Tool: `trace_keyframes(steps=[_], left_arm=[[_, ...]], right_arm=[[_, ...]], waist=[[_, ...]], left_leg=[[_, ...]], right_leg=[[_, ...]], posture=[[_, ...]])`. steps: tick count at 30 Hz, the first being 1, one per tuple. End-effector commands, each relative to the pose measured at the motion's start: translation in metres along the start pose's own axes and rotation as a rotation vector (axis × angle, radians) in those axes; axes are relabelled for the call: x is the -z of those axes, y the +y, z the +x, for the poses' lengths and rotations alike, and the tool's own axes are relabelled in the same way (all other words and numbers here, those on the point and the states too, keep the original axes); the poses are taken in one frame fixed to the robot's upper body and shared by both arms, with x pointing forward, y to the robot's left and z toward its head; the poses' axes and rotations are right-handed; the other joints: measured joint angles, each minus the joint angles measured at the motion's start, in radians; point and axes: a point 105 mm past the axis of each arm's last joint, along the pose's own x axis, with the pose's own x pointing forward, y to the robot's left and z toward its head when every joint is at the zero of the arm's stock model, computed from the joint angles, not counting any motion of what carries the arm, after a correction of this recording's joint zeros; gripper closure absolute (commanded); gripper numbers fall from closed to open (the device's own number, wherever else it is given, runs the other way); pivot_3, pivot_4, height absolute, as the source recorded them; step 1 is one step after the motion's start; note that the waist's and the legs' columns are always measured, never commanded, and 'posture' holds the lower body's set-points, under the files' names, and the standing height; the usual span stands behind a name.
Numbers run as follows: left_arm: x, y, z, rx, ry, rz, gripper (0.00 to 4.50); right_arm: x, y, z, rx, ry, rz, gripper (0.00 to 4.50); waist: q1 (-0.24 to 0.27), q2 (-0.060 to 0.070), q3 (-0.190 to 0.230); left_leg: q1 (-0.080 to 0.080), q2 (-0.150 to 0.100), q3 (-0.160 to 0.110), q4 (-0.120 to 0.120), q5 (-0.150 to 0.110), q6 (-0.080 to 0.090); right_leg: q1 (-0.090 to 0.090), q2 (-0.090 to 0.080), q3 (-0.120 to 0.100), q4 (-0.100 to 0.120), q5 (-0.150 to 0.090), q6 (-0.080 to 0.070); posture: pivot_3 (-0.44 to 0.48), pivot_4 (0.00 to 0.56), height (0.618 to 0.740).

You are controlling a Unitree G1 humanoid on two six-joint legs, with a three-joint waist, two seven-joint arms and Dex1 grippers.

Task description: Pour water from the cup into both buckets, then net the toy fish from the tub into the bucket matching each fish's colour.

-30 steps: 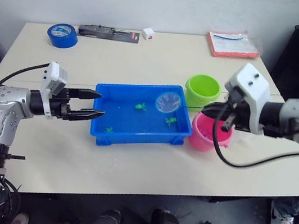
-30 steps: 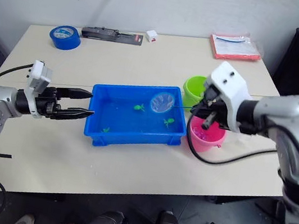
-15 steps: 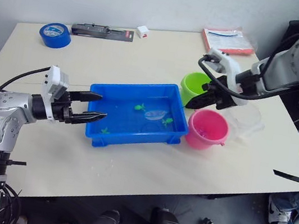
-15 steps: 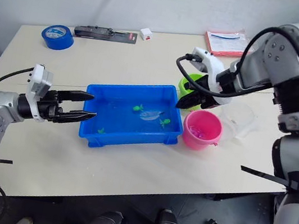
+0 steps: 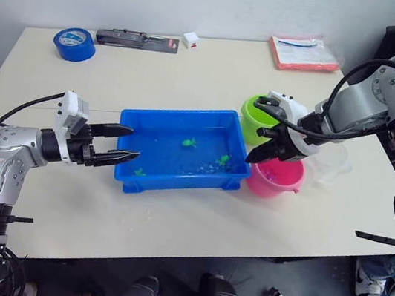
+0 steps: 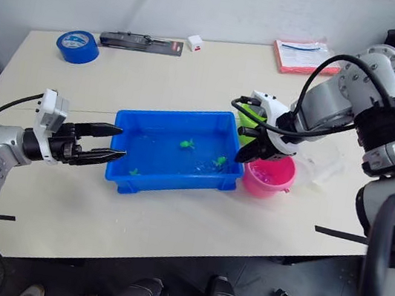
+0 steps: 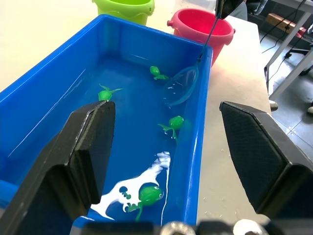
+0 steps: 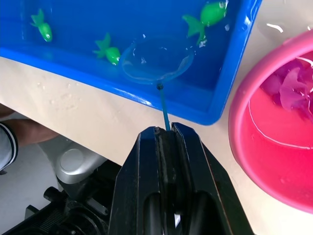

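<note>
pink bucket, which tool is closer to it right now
Right. The right tool sits right beside the pink bucket, over its rim nearest the tub, shut on the net. The left tool is at the tub's left end.

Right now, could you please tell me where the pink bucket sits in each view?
Left eye: pink bucket by the tub's right end, nearer than the green bucket.
Right eye: pink bucket by the tub's right end.
Left wrist: pink bucket past the tub's far corner, beside the green bucket.
Right wrist: pink bucket just outside the tub's corner, pink fish inside.
Shared landmark: the tub.
</note>
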Motion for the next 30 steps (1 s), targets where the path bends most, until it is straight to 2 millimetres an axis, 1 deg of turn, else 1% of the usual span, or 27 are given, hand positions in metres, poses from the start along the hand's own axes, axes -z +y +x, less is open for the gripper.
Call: trace_keyframes(steps=[1, 5, 9, 12, 17, 21, 23, 28, 30], left_arm=[[-0.011, -0.002, -0.002, 0.004, -0.04, 0.04, 0.79], [-0.01, -0.002, -0.003, 0.002, -0.04, 0.039, 0.79], [-0.011, -0.001, -0.005, -0.001, -0.038, 0.041, 0.79], [-0.012, -0.001, -0.006, -0.003, -0.035, 0.044, 0.79], [-0.014, -0.001, -0.007, -0.006, -0.031, 0.047, 0.79], [-0.016, 0.0, -0.008, -0.007, -0.027, 0.053, 0.79], [-0.017, 0.0, -0.008, -0.008, -0.025, 0.055, 0.79], [-0.018, -0.001, -0.009, -0.01, -0.024, 0.057, 0.79], [-0.017, -0.001, -0.009, -0.01, -0.023, 0.057, 0.79]], right_arm=[[-0.004, -0.003, -0.004, 0.03, -0.024, 0.023, 3.71], [-0.01, -0.005, 0.004, 0.062, -0.045, 0.056, 3.71], [-0.016, -0.003, 0.012, 0.061, -0.078, 0.08, 3.71], [-0.025, -0.002, 0.017, 0.075, -0.157, 0.104, 3.71], [-0.032, 0.001, 0.023, 0.079, -0.244, 0.141, 3.71], [-0.036, 0.002, 0.025, 0.11, -0.32, 0.168, 3.71], [-0.035, 0.003, 0.027, 0.125, -0.332, 0.174, 3.71], [-0.033, 0.001, 0.024, 0.188, -0.37, 0.175, 3.71], [-0.035, 0.001, 0.022, 0.216, -0.411, 0.174, 3.71]], waist=[[-0.001, 0.0, 0.0], [-0.002, 0.0, 0.0], [-0.002, 0.0, 0.0], [-0.007, 0.0, 0.0], [-0.018, 0.0, 0.0], [-0.027, 0.0, 0.0], [-0.031, 0.0, 0.0], [-0.044, 0.0, 0.0], [-0.045, 0.0, 0.0]], left_leg=[[0.0, 0.0, 0.0, 0.0, 0.0, 0.0], [0.0, 0.0, 0.0, 0.0, 0.0, 0.0], [0.0, 0.0, 0.0, 0.0, 0.0, 0.0], [0.0, 0.0, 0.0, 0.001, 0.0, 0.0], [0.0, -0.001, 0.0, 0.001, 0.0, 0.0], [0.0, -0.001, 0.0, 0.001, 0.0, 0.0], [0.001, 0.0, 0.0, 0.0, 0.0, 0.0], [0.001, 0.0, 0.0, 0.001, 0.0, 0.0], [0.001, 0.0, 0.0, 0.001, 0.0, 0.0]], right_leg=[[0.0, 0.0, 0.0, 0.0, 0.0, 0.0], [0.0, 0.0, 0.0, 0.0, 0.0, 0.0], [0.0, 0.0, 0.0, 0.001, 0.0, 0.0], [0.0, 0.0, -0.001, 0.001, 0.0, 0.0], [0.001, 0.0, -0.001, 0.002, 0.0, 0.0], [0.0, 0.0, -0.001, 0.003, 0.0, 0.0], [0.0, 0.0, -0.001, 0.003, 0.0, 0.0], [0.0, 0.0, 0.0, 0.003, 0.0, 0.0], [0.0, 0.0, 0.0, 0.003, 0.0, 0.0]], posture=[[0.0, 0.15, 0.74], [0.0, 0.15, 0.74], [0.0, 0.15, 0.74], [0.0, 0.15, 0.74], [0.0, 0.15, 0.74], [0.0, 0.15, 0.74], [0.0, 0.15, 0.74], [0.0, 0.15, 0.74], [0.0, 0.15, 0.74]])
